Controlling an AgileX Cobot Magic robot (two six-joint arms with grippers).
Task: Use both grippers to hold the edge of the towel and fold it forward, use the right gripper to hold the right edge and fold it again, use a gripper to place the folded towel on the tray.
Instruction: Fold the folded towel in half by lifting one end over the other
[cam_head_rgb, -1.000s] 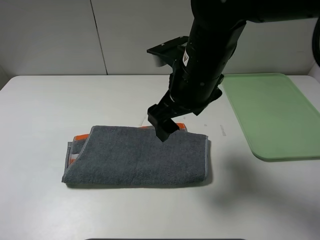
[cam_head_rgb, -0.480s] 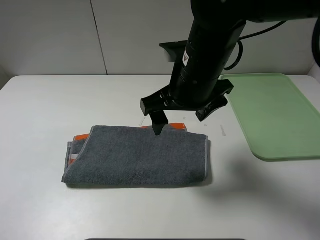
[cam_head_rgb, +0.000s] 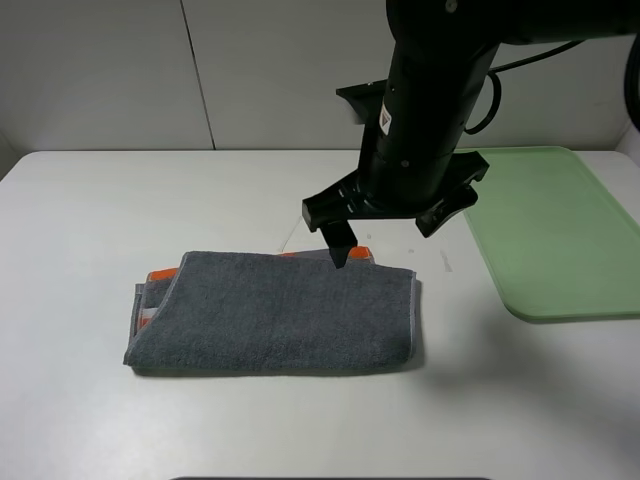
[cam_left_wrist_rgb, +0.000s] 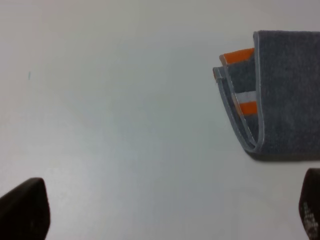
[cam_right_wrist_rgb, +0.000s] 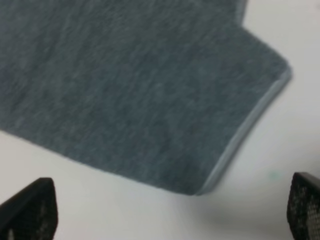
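White table (cam_head_rgb: 90, 420) fills the foreground, and nearest the front lies the towel (cam_head_rgb: 270, 315), already folded once. Its long axis runs left to right, parallel to the table's near edge, and its short right hem (cam_head_rgb: 412, 320) faces the tray. The orange band (cam_head_rgb: 160, 274) peeks out at the left end and along the far side, so the layers are not flush. The left gripper (cam_left_wrist_rgb: 166, 215) hangs well away from that left end, fingers spread wide and empty. Above the towel's far long side, the right gripper (cam_head_rgb: 390, 240) is also fully spread and grips nothing. It sits nearer that far side than the right hem, so a descent from here would likely pinch the wrong border, or only the top layer, and drag the layers further apart. Farther right, well apart from the towel, the pale green tray (cam_head_rgb: 550, 230) lies bare.
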